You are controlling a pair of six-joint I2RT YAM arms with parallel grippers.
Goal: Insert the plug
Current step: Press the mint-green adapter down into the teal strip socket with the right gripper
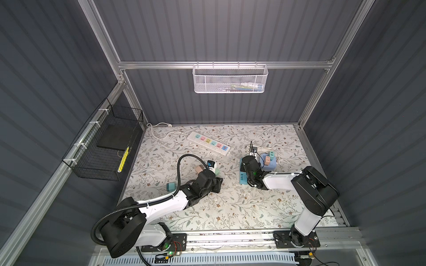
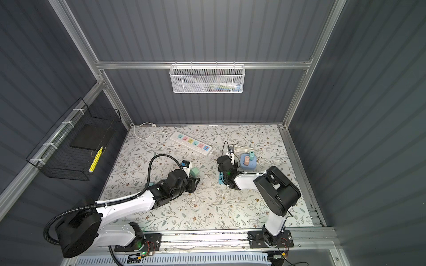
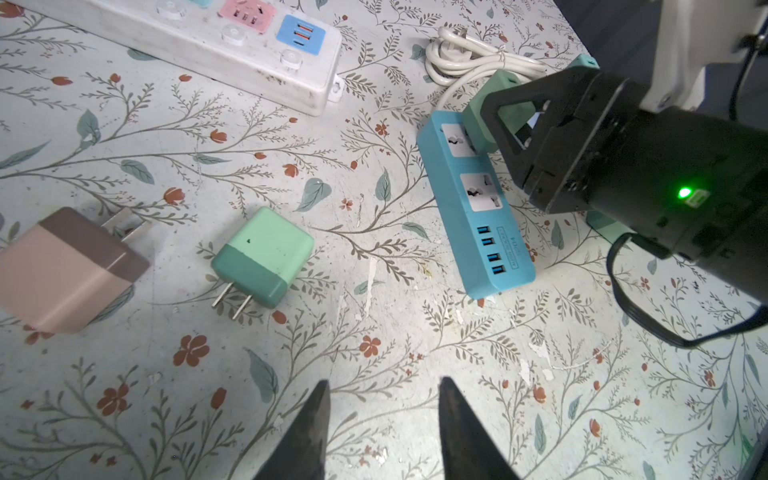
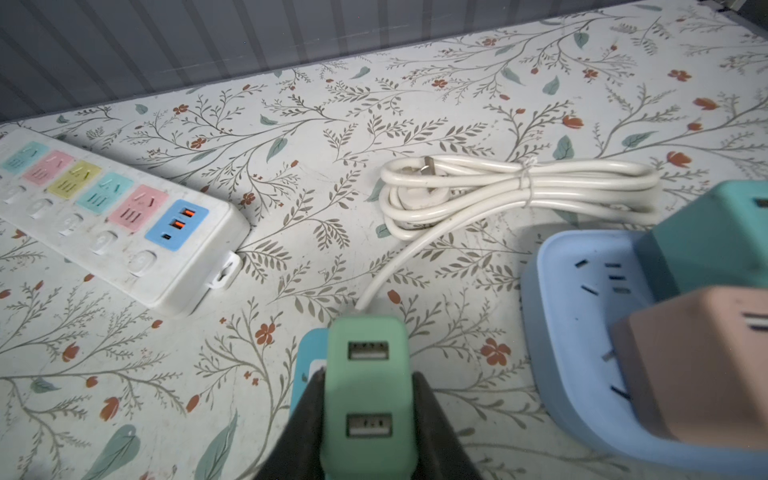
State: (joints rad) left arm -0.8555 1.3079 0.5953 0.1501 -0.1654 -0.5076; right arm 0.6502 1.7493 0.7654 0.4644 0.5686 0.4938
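Now the right hand [image 4: 368,378] clamps the green plug [image 4: 366,401] atop one end of the teal strip [image 3: 478,216].

I've got the long power strip [image 1: 208,144] lying across the back middle of the table [image 1: 230,207]. Nearer me and to its right, the short power strip [image 3: 478,216] has a charger [image 4: 368,386] over its far end. Just right sits the socket block [image 4: 582,332], an adapter [image 4: 702,365] and its neighbour [image 4: 715,237] on top, coiled cord [image 4: 519,187] behind. Left of the short strip, a loose charger [image 3: 262,257] lies beside another plug [image 3: 66,270].
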